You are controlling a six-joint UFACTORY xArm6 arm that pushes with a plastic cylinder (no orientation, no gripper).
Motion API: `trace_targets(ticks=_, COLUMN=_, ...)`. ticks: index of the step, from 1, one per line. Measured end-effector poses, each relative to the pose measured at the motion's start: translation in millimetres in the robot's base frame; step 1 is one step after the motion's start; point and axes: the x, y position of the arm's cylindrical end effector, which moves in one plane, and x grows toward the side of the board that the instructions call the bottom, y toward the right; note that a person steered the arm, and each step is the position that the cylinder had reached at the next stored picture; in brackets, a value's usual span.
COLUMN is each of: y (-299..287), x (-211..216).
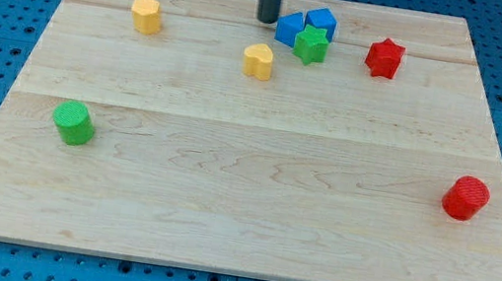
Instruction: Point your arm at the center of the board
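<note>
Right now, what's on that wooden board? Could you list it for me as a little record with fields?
my tip: near the view's top, just left of the blue blocks
blue blocks: two, side by side, top centre
green star: touching the blue blocks from below
yellow heart: below my tip, apart from it
yellow hexagon: upper left
red star: upper right
green cylinder: left side
red cylinder: right side
board: pale wood
</note>
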Motion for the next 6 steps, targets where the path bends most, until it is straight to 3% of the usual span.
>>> trace_targets(ticks=2, y=-86.9, x=39.3)
trace_targets(ticks=3, y=-95.1, x=64.1)
trace_targets(ticks=4, y=-95.1, x=90.6)
trace_targets(ticks=6, y=-35.4, x=109.7)
